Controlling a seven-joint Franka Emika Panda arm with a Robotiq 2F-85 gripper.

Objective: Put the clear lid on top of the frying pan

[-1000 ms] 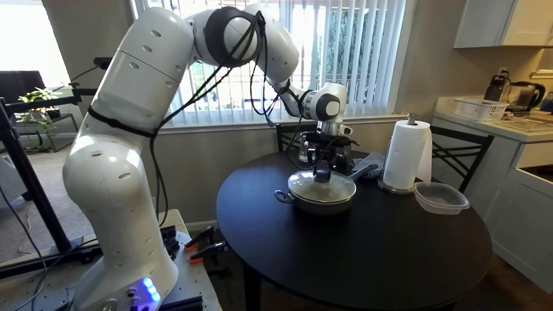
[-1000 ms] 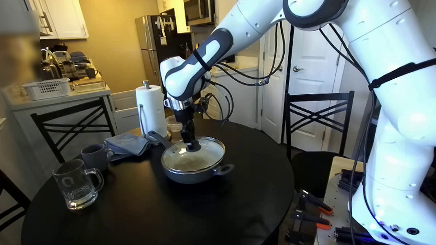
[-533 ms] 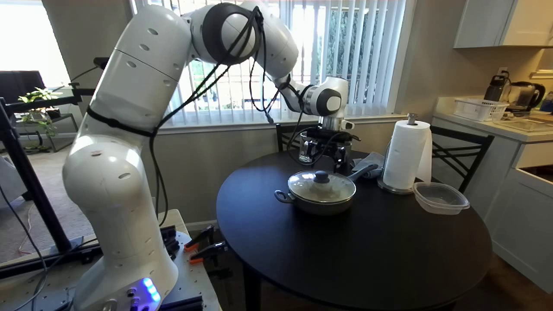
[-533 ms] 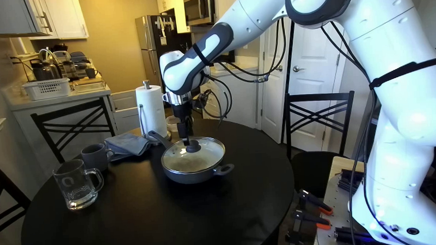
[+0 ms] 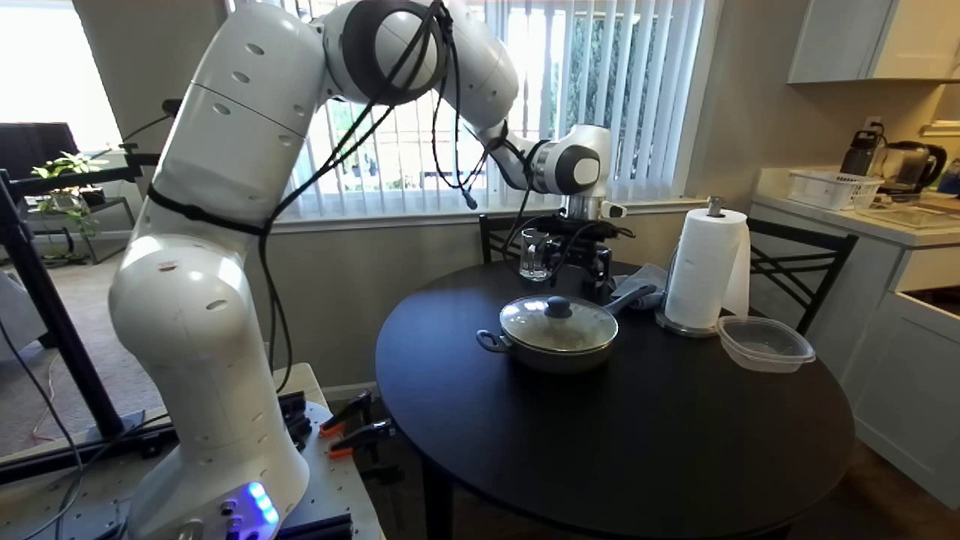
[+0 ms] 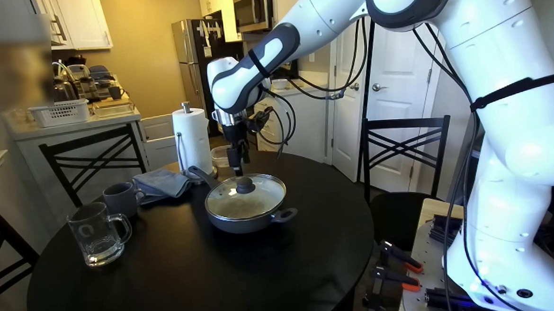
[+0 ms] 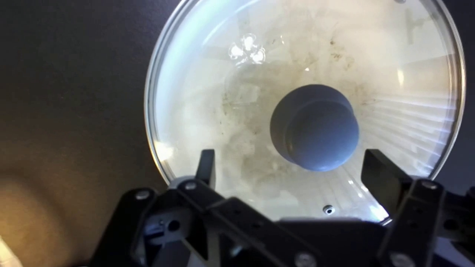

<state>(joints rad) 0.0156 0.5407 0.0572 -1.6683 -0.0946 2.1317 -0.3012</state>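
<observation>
The clear lid (image 5: pixel 521 322) (image 6: pixel 227 206) (image 7: pixel 207 122) lies flat on the frying pan (image 5: pixel 562 363) (image 6: pixel 244 227), its rim lined up with the pan's. Through the glass shows the pale pan interior. A dark rounded knob (image 7: pixel 323 133) (image 6: pixel 245 185) stands at the lid's centre. My gripper (image 5: pixel 577 285) (image 6: pixel 238 171) (image 7: pixel 288 163) hovers above the lid, toward the pan's long handle (image 5: pixel 631 298), clear of the knob. Its fingers (image 7: pixel 207 167) are spread wide, with nothing held between them.
Near the pan on the dark round table (image 5: pixel 675 450) stand a paper towel roll (image 5: pixel 705 270), a plastic container (image 5: pixel 765 345), a glass mug (image 6: pixel 98 236), a grey mug (image 6: pixel 120 199) and a folded blue cloth (image 6: pixel 162 184). Chairs surround the table.
The gripper was at the knob a second ago. It has opened, let go of it and risen, backing off toward the long handle side. Lid and pan have stayed put.
</observation>
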